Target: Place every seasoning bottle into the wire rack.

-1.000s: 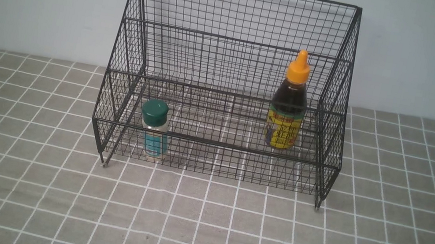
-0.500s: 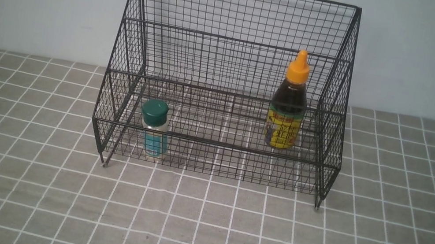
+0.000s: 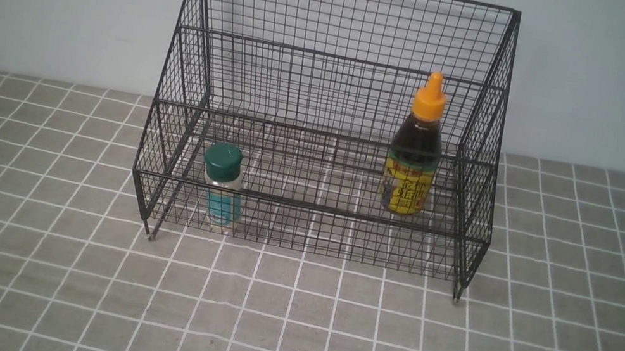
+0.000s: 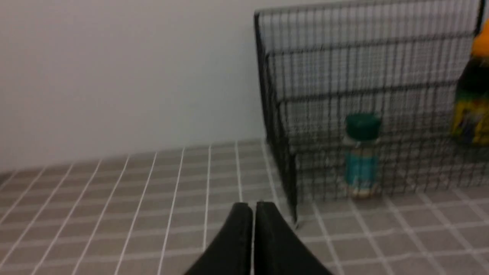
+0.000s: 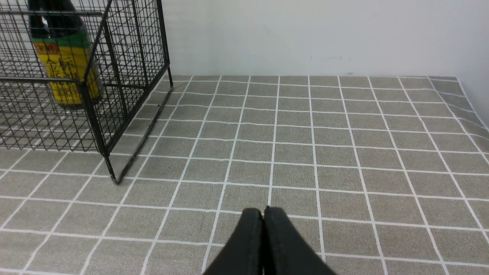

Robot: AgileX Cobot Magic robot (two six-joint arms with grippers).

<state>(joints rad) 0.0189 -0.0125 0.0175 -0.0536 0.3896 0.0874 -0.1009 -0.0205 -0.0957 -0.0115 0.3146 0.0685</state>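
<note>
The small shaker (image 3: 222,185) with the green cap stands upright on the lower tier of the rack (image 3: 345,27), toward its left end, just behind the low front rail. The taller bottle (image 3: 413,155) of dark sauce with the orange nozzle stands upright toward the right end, near the rack's right side wall; whether it sits on the lower tier or on the step behind cannot be told for sure. Both look hard and smooth, so probably a bit slippery. The shaker is likely light and easy to knock over, best taken around its body below the cap. The sauce bottle is likely heavier and top-heavy in a pinch, so its labelled middle would be the safer hold, not the narrow nozzle. With both bottles inside the rack, the task looks done. The left gripper (image 4: 253,208) has its fingers pressed together and holds nothing; it sits over the checked tablecloth (image 3: 284,338) in front of the rack's left front corner. The right gripper (image 5: 263,214) is likewise closed and empty, over bare cloth well to the right of the rack.
</note>
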